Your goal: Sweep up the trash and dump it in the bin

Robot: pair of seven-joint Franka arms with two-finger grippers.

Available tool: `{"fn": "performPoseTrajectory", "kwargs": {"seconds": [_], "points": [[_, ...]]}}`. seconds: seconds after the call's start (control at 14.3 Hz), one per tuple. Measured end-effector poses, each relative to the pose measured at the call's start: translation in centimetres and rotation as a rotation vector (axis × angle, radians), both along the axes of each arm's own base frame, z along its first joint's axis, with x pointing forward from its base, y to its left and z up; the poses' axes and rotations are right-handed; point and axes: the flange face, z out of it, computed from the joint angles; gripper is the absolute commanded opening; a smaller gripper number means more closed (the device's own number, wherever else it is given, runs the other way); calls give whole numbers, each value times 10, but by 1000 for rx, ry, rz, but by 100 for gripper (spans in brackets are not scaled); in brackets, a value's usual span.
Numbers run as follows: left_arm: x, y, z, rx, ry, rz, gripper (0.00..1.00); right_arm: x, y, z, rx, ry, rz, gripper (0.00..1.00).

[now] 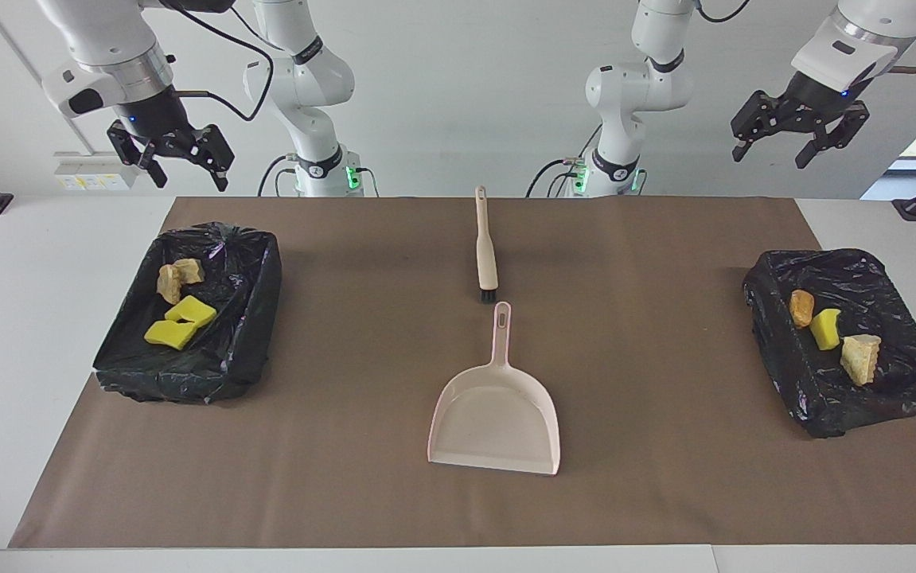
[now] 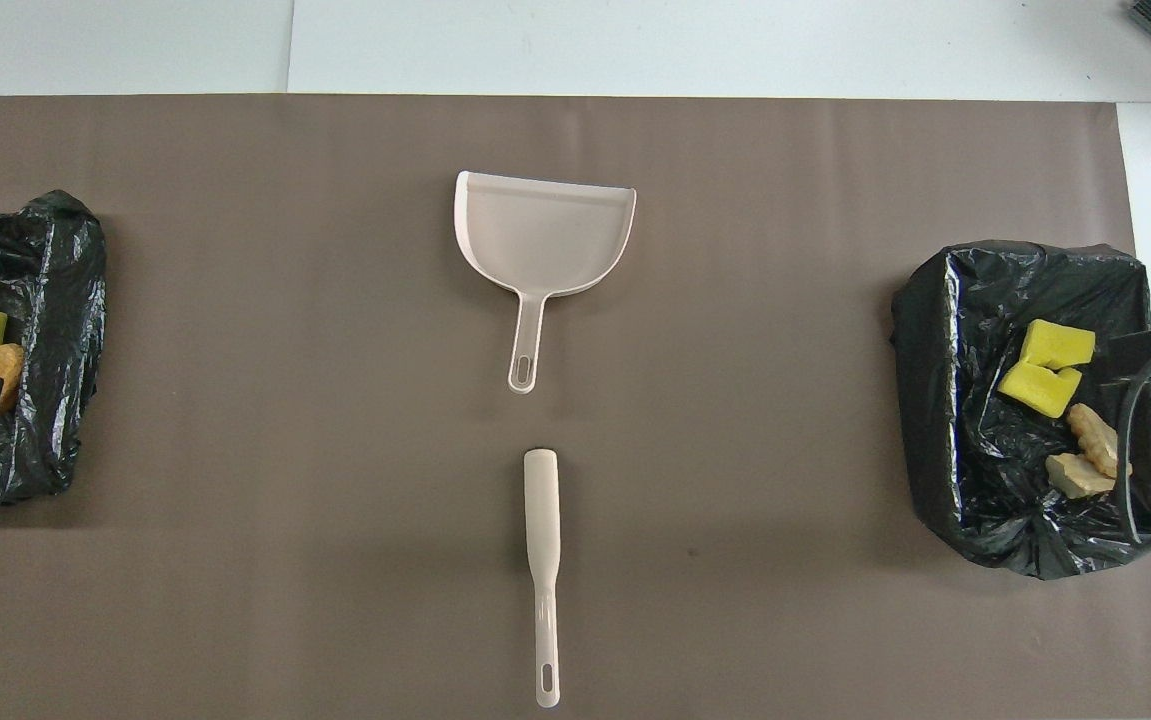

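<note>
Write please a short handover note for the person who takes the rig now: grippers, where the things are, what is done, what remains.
Left gripper: open, empty, raised above the bin at the left arm's end.
Right gripper: open, empty, raised near the bin at the right arm's end.
Trash: four scraps in the right arm's bin, three scraps in the left arm's bin; none on the brown mat.
Brush and dustpan lie mid-table, brush nearer the robots.
Done: all trash is binned. Left: nothing visible.
</note>
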Motion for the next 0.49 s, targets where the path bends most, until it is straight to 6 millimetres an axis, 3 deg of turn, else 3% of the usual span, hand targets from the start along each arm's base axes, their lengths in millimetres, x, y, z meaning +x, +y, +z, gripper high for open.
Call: {"fn": "performPoseTrajectory", "kwargs": {"seconds": [0.49], "points": [[3, 3, -2, 34, -4, 5, 100, 0, -5, 0, 0, 0, -11, 100]]}}
